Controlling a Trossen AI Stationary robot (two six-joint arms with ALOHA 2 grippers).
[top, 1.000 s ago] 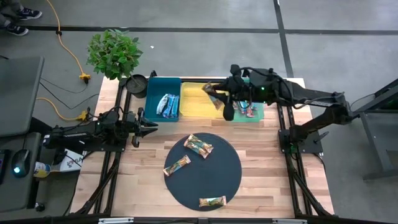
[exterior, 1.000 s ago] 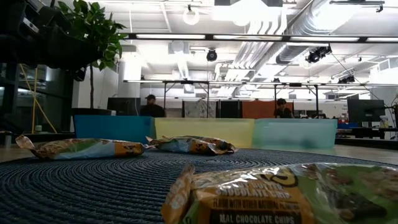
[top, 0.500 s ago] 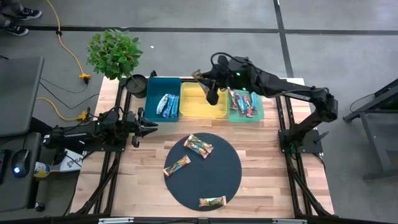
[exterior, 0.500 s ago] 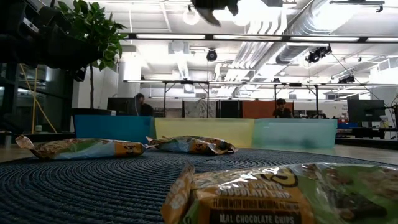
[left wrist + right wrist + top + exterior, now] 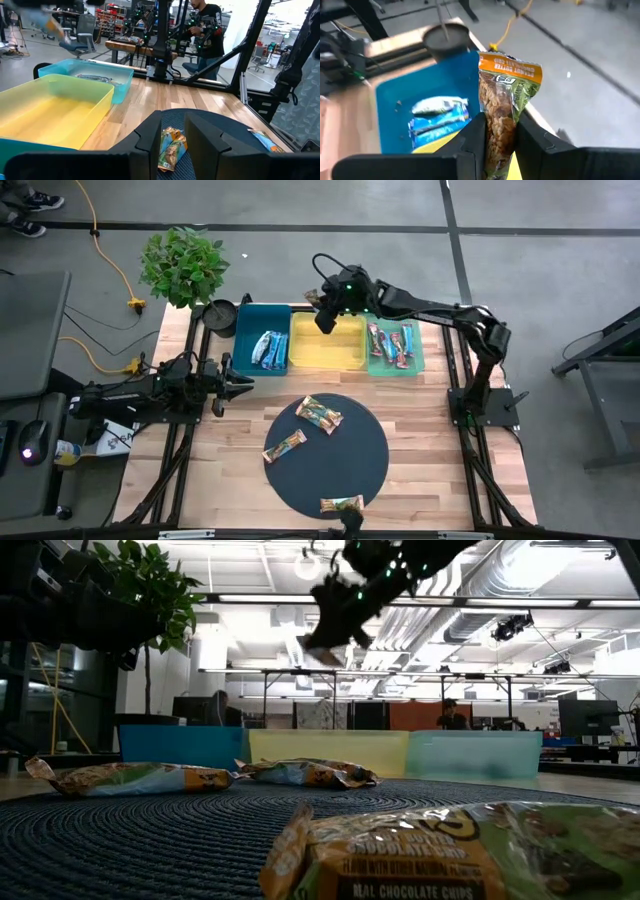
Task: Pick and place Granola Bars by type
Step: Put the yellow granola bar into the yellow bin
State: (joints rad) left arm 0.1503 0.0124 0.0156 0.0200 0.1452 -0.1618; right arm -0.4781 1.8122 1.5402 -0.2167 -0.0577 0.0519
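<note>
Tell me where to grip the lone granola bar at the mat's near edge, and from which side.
Judging from above: the bar lies flat on the round mat, long axis across the table, nothing beside it. Come straight down and close across its narrow middle, jaws on the two long edges; the crimped wrapper ends would likely slip.

The high camera looked straight down on the round mat; the low one sat level at that mat's edge, facing the bins.
</note>
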